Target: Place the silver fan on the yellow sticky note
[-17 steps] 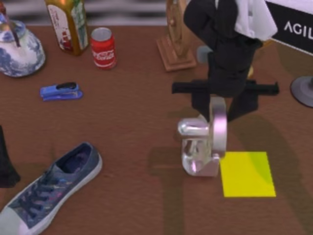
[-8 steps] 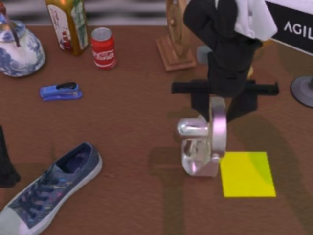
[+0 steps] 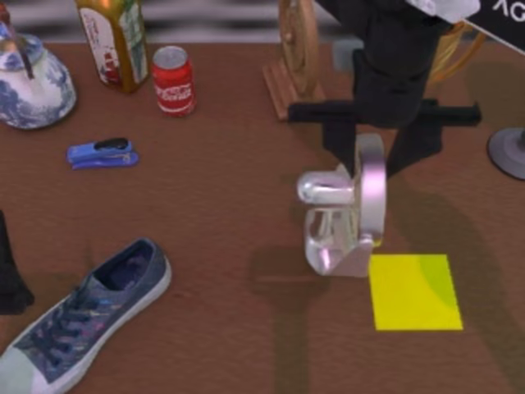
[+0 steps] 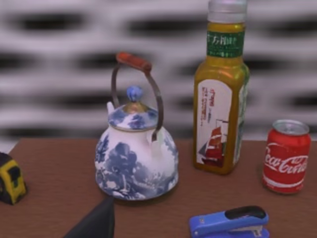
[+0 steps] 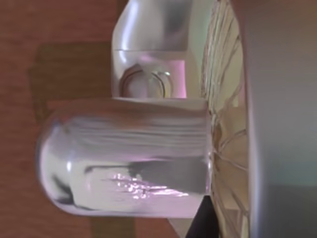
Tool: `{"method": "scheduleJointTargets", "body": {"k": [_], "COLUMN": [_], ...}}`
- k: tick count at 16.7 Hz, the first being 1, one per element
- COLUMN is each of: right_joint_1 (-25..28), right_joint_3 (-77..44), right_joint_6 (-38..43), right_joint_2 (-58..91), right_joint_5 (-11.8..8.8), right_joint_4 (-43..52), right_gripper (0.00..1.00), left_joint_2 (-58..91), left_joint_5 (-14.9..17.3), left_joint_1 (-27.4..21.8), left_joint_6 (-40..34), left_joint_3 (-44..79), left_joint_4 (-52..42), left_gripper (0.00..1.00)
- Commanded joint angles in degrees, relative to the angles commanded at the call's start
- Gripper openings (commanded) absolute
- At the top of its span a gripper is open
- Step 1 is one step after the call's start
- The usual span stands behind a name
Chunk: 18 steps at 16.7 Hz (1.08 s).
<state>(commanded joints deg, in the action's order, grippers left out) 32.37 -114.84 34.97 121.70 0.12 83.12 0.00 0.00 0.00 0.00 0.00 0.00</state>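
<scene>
The silver fan (image 3: 353, 209) hangs a little above the table, just left of the yellow sticky note (image 3: 414, 291), with its ring cage upright and its motor housing pointing left. My right gripper (image 3: 371, 160) comes down from above and is shut on the top of the ring cage. In the right wrist view the fan's chrome housing (image 5: 124, 158) fills the picture, with a dark fingertip (image 5: 205, 223) beside the cage. The note lies flat and bare. My left gripper (image 3: 8, 279) is parked at the left edge, open; one finger (image 4: 96, 223) shows.
A wooden disc on a stand (image 3: 295, 66) and a gold trophy (image 3: 459, 49) stand behind the right arm. Teapot (image 3: 29, 78), bottle (image 3: 115, 41), cola can (image 3: 173, 80) and blue stapler (image 3: 102, 153) sit at the back left. A sneaker (image 3: 82, 316) lies front left; a dark round base (image 3: 509, 152) at right.
My right gripper has risen with the fan in it. The fan's base has left the table. The left arm has not moved.
</scene>
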Motion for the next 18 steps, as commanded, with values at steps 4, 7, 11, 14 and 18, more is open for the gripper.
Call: {"method": "scheduleJointTargets", "body": {"k": [4, 7, 11, 14, 18], "right_joint_1": [-0.3, -0.25, -0.32, -0.55, -1.04], "right_joint_3": [-0.29, 0.33, 3.72, 7.75, 14.37], "right_joint_6": [0.07, 1.99, 12.82, 26.29, 47.9], "right_joint_2": [-0.07, -0.39, -2.75, -6.08, -11.83], "right_joint_5": [-0.03, -0.02, 0.04, 0.1, 0.17], "right_joint_4": [0.26, 0.38, 0.38, -0.12, -1.35], "right_gripper": [0.0, 0.0, 0.0, 0.0, 0.0], "left_joint_2": [0.0, 0.0, 0.0, 0.0, 0.0], "left_joint_5": [0.0, 0.0, 0.0, 0.0, 0.0], "left_joint_1": [0.0, 0.0, 0.0, 0.0, 0.0], "left_joint_6": [0.0, 0.0, 0.0, 0.0, 0.0], "left_joint_3": [0.0, 0.0, 0.0, 0.0, 0.0], "left_joint_4": [0.0, 0.0, 0.0, 0.0, 0.0], "left_gripper": [1.0, 1.0, 1.0, 1.0, 1.0]}}
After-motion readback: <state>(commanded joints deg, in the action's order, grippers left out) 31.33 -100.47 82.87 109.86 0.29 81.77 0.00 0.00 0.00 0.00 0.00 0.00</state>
